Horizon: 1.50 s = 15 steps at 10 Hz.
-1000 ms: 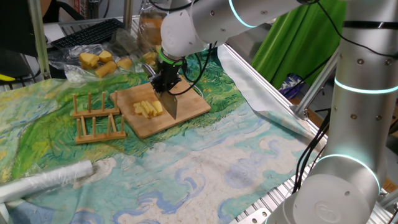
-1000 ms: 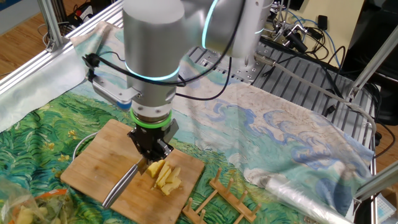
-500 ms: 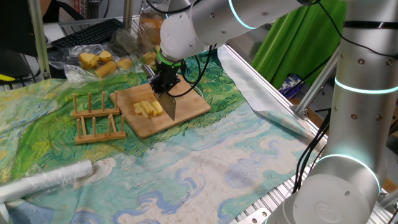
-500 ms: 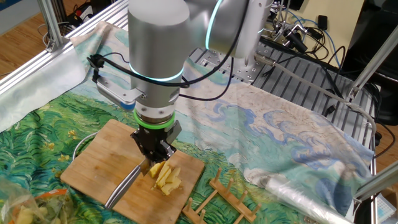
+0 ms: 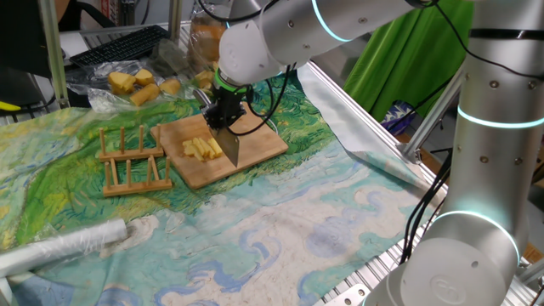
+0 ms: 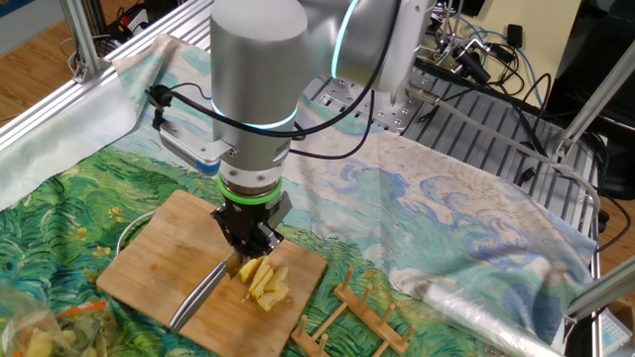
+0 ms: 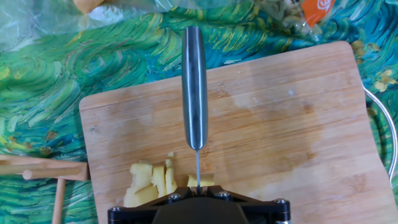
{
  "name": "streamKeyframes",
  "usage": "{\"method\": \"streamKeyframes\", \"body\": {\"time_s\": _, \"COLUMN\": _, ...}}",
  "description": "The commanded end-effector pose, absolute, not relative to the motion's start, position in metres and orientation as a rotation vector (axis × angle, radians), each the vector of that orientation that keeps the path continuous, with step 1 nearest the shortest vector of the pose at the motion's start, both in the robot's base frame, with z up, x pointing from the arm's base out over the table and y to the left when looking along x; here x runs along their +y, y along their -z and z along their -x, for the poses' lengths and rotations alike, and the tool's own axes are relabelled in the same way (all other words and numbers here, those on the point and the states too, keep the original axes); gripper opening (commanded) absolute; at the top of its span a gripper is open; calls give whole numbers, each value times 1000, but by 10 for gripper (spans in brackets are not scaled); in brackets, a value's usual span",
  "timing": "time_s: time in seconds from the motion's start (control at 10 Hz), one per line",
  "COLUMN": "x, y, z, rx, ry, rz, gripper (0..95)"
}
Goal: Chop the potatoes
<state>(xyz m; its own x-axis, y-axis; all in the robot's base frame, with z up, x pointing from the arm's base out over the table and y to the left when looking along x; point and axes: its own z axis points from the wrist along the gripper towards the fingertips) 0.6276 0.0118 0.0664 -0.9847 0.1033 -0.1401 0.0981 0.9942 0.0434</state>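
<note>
The potatoes (image 5: 202, 149) are a small cluster of pale-yellow slices and sticks on a wooden cutting board (image 5: 263, 146). My gripper (image 5: 223, 117) is shut on a steel knife (image 5: 232, 146) and stands right beside the cluster. In the other fixed view the gripper (image 6: 246, 250) is just above the potatoes (image 6: 264, 284), and the knife (image 6: 196, 295) slants down-left over the board (image 6: 149, 260). In the hand view the knife (image 7: 194, 87) points away across the board (image 7: 280, 124), with the potatoes (image 7: 149, 183) to its left. The fingertips are hidden by the hand.
A wooden rack (image 5: 132, 157) stands left of the board and also shows in the other fixed view (image 6: 357, 307). A plastic bag of yellow chunks (image 5: 136, 85) lies behind. A rolled plastic sheet (image 5: 64, 246) lies at the front left. A painted cloth (image 5: 280, 221) covers the table.
The gripper and knife have shifted very slightly sideways along the board. The potato pieces have not moved.
</note>
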Motion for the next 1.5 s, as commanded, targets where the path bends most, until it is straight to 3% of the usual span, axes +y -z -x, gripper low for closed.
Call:
{"method": "streamKeyframes", "body": {"time_s": 0.1, "x": 11, "y": -66, "z": -627, "rx": 2995, "ry": -54, "rz": -155, "gripper": 0}}
{"method": "streamKeyframes", "body": {"time_s": 0.5, "x": 11, "y": -66, "z": -627, "rx": 2993, "ry": -42, "rz": -156, "gripper": 0}}
{"method": "streamKeyframes", "body": {"time_s": 0.7, "x": 9, "y": -52, "z": -625, "rx": 2985, "ry": -54, "rz": -153, "gripper": 0}}
{"method": "streamKeyframes", "body": {"time_s": 0.9, "x": 11, "y": -20, "z": -622, "rx": 2936, "ry": -74, "rz": -164, "gripper": 0}}
{"method": "streamKeyframes", "body": {"time_s": 1.5, "x": 11, "y": -30, "z": -626, "rx": 2955, "ry": -60, "rz": -153, "gripper": 0}}
